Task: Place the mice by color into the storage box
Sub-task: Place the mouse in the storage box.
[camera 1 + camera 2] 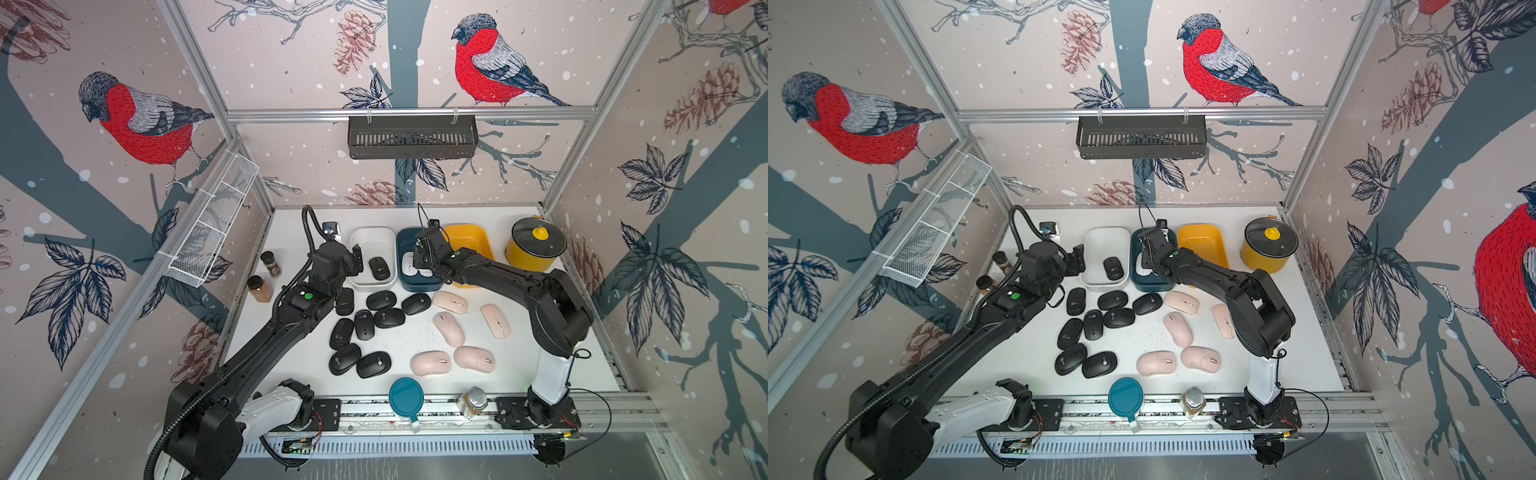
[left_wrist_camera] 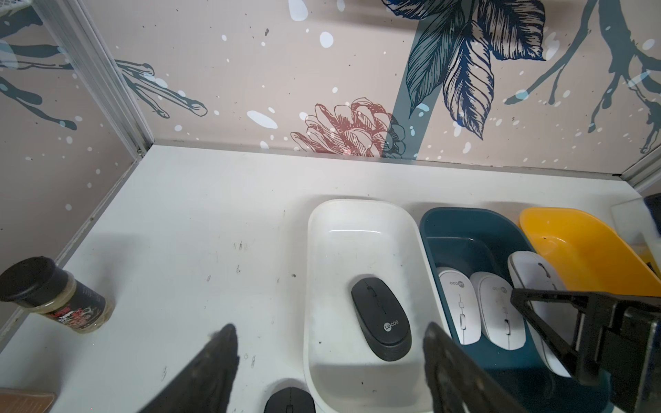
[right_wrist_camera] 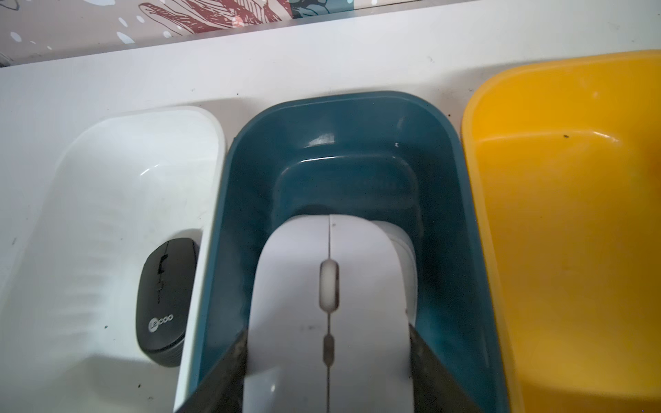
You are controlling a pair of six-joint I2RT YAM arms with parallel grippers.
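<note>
Both top views show, lowest in frame, a teal lid [image 1: 406,397] and a glass jar [image 1: 472,402] on the front rail. Above them, mid-frame on the white table [image 1: 399,345], five pink mice [image 1: 430,362] lie loose at centre-right and a cluster of black mice [image 1: 373,364] at centre-left. Farther up, the left gripper [image 2: 329,329] hangs empty with its jaws apart over the near end of the white bin [image 2: 357,207], where one black mouse [image 2: 381,318] already lies. Beside it, the right gripper [image 3: 327,334] is clamped on a white mouse [image 3: 329,286], held above the blue bin [image 3: 339,103], over two other white mice [image 2: 459,307]. The yellow bin [image 3: 572,107] at right is empty. If let go here, the white mouse could land on its neighbours and end up tilted against the wall, since the floor beneath is crowded. Both wrists work over adjacent bins, so a sideways retreat could make them collide. The right arm [image 1: 498,270] also reaches over the pink mice and could sweep them if it sinks.
</note>
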